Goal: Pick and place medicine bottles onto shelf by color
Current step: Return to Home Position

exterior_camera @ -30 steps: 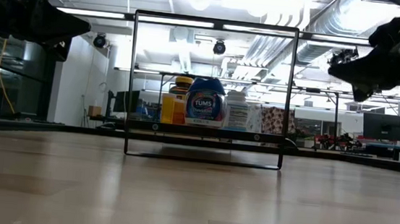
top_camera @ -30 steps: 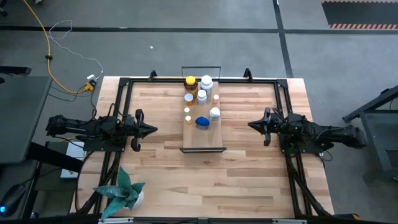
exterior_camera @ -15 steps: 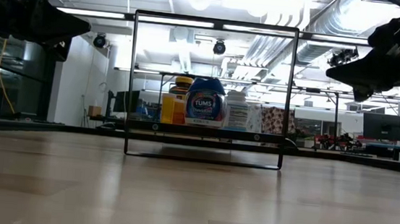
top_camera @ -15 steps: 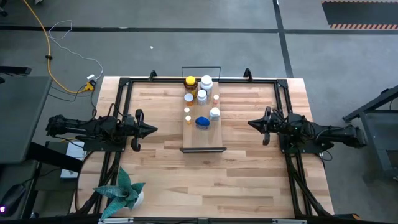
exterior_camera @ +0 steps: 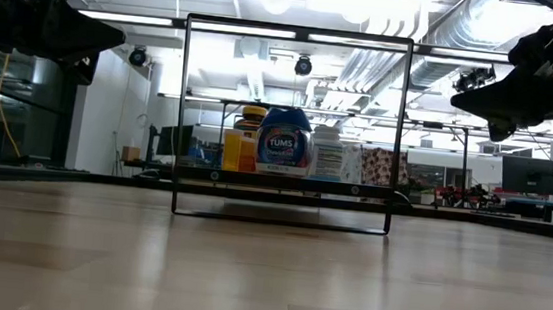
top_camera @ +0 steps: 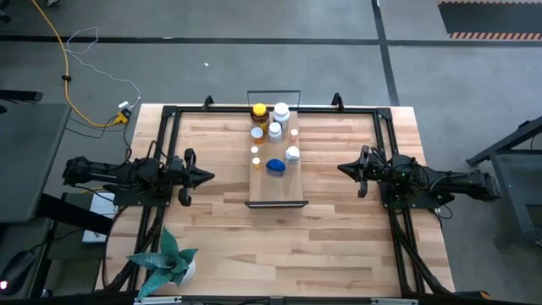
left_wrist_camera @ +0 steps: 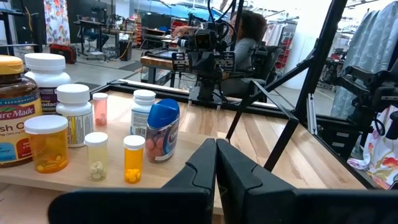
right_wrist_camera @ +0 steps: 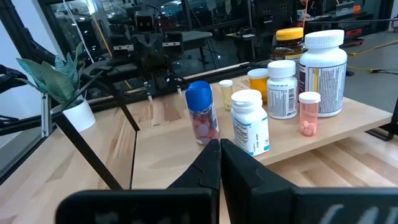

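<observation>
The light-wood shelf [top_camera: 288, 188] lies at the table's middle, with a black frame at its short ends [exterior_camera: 181, 117]. Several medicine bottles stand by their bases on its far half: an amber one with a yellow cap [top_camera: 259, 113], white ones [top_camera: 281, 112], tiny orange ones with white caps [top_camera: 255, 162], and a blue-capped one [top_camera: 275, 165] nearest the front. They also show in the left wrist view [left_wrist_camera: 163, 129] and the right wrist view [right_wrist_camera: 200, 113]. My left gripper [top_camera: 210, 177] is shut and empty left of the shelf. My right gripper [top_camera: 340, 169] is shut and empty right of it.
A potted plant [top_camera: 169, 258] stands at the table's near left corner. A black metal frame [top_camera: 169, 114] runs along the table's edges. A person [left_wrist_camera: 245, 34] sits in the room beyond the table. Bare tabletop lies between each gripper and the shelf.
</observation>
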